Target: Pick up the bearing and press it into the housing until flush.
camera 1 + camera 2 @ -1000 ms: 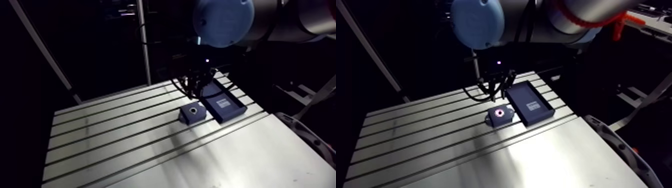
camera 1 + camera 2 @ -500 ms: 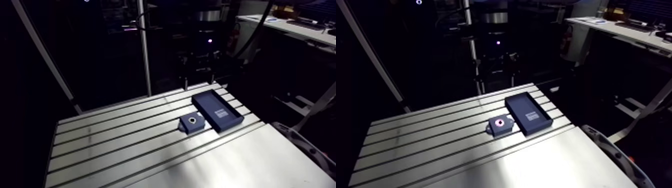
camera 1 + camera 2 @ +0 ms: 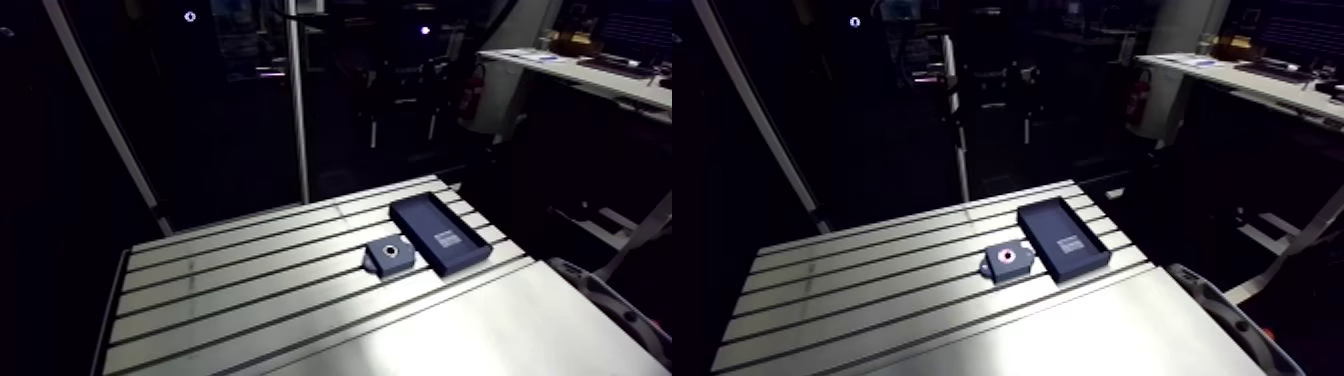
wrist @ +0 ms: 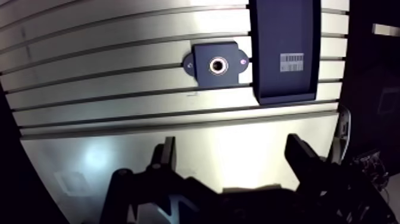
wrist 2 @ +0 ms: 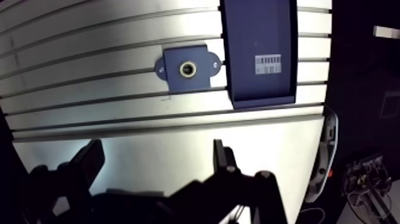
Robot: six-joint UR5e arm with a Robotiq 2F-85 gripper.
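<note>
Wrist view | gripper (image 4: 231, 149) spread wide, holding nothing | bearing (image 4: 217, 64) seated in housing (image 4: 200, 72), just beside dark tray (image 4: 280, 30)

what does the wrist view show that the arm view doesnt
Only the wrist view: the jaws up close, standing open with nothing between them, and the housing seen from straight above, down its bore. Only the arm view: the table out to its far edge and corners; the jaws show there only from afar. Both: the housing lying on the slotted table right beside the dark tray, which carries a small label.
</note>
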